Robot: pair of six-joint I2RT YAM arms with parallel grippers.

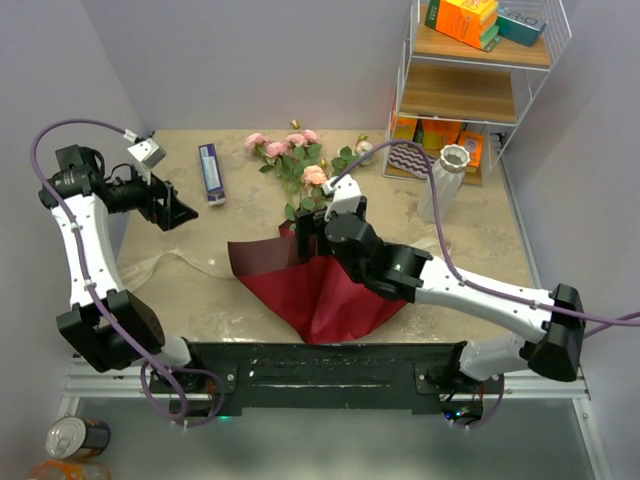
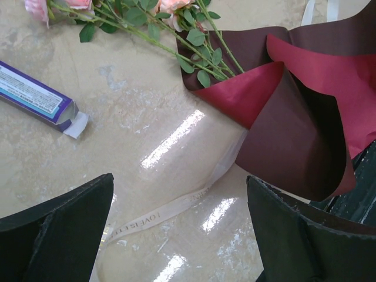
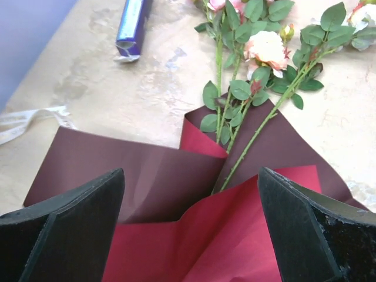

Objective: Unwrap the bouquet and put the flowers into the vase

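While my right gripper (image 3: 189,171) hangs over the opened maroon paper (image 3: 147,176) with its fingers spread wide and nothing between them, the flowers (image 1: 295,160) lie flat on the table (image 1: 500,240) — blooms toward the far edge, stem ends resting on the paper's upper fold. My left gripper (image 2: 179,178) is spread too and holds nothing, off to the left, with the loose cream ribbon (image 2: 176,207) on the tabletop below it. The white ribbed vase (image 1: 447,178) stands upright to the right of the roses, well apart from them, in front of the wire rack (image 1: 460,92). A blue-and-purple box (image 1: 210,173) lies left of the blooms.
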